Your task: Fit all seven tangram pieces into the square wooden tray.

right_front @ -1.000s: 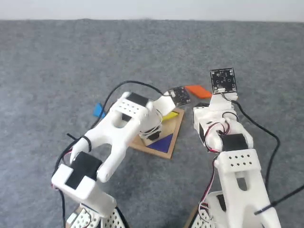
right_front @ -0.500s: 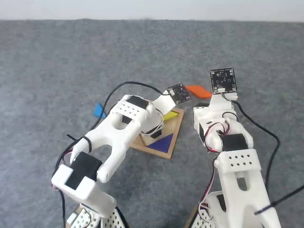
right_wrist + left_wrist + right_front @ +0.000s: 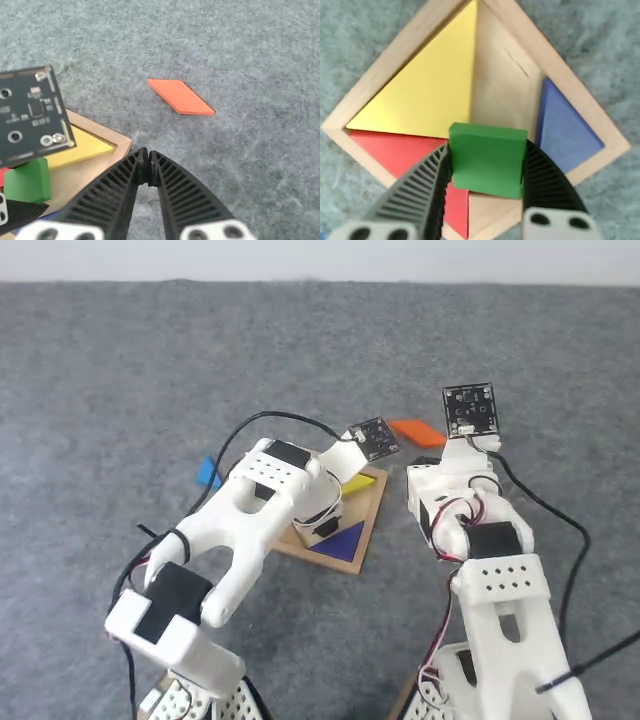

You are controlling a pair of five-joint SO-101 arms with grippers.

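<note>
Tangram pieces and a square wooden tray (image 3: 395,65) lay on a grey, carpet-like worktop (image 3: 250,50) beneath two white robot arms. The left pincer (image 3: 486,150) was letting go of a green square (image 3: 487,170), one finger on each side, over the tray. Whether the square touched the tray floor could not be told.

Inside the tray, a large yellow triangle (image 3: 425,85) filled one side and a red triangle (image 3: 395,150) lay against one of its shorter edges. A blue triangle (image 3: 562,135) sat along the opposite rim, and bare wood showed between them.

The right pincer (image 3: 147,160) had its fingers pressed together, holding nothing, above the worktop just beside the tray's corner. An orange parallelogram (image 3: 181,96) lay flat on the worktop beyond it, apart from the tray. A light blue piece (image 3: 208,472) lay on the worktop off the tray's other side.
</note>
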